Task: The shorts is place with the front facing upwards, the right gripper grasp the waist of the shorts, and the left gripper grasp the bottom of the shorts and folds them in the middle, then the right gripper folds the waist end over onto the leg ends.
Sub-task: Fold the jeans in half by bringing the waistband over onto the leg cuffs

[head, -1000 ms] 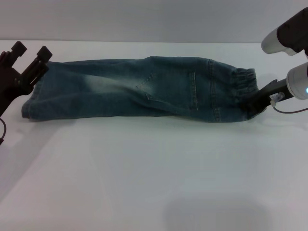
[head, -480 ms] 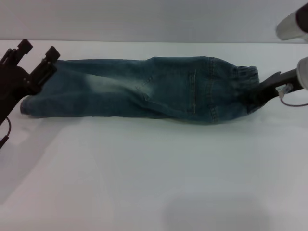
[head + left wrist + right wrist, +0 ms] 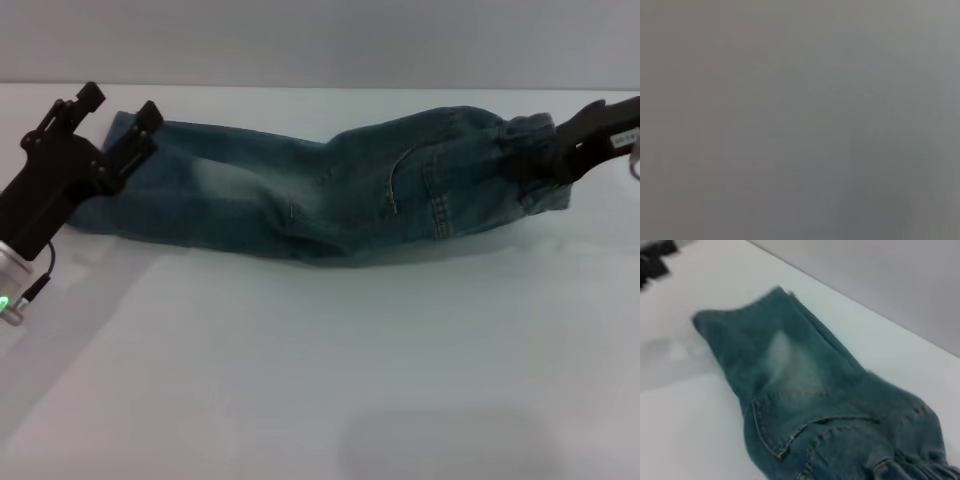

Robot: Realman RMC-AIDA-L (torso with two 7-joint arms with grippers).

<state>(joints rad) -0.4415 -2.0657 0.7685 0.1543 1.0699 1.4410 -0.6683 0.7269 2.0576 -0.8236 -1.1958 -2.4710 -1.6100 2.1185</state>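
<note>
while the right gripper (image 3: 545, 160) has the waist (image 3: 522, 135) pinched between its fingers at the far right of the table (image 3: 320, 360), that end of the shorts (image 3: 330, 190) is pulled up off the surface, so the denim climbs from the middle toward the gripper. shorts are already folded lengthwise into one long strip running left to right across the back part of the table, pocket seams showing near the waist and a pale faded patch on the thigh part.

over on the left, the left gripper (image 3: 110, 115) hangs in the air well above the table, clear of the hem corner. its two fingers are spread apart, one tip above the hem edge and the other over the denim, and it isn't pinching the cloth as far as i can see. silver cuff with the green light is down at the left edge.

right wrist view looks along the shorts (image 3: 805, 390) from the waist end: faded patch, curved pocket stitching, hems at the far end on the table (image 3: 685, 425). left wrist view is just flat grey, can't make out anything.
</note>
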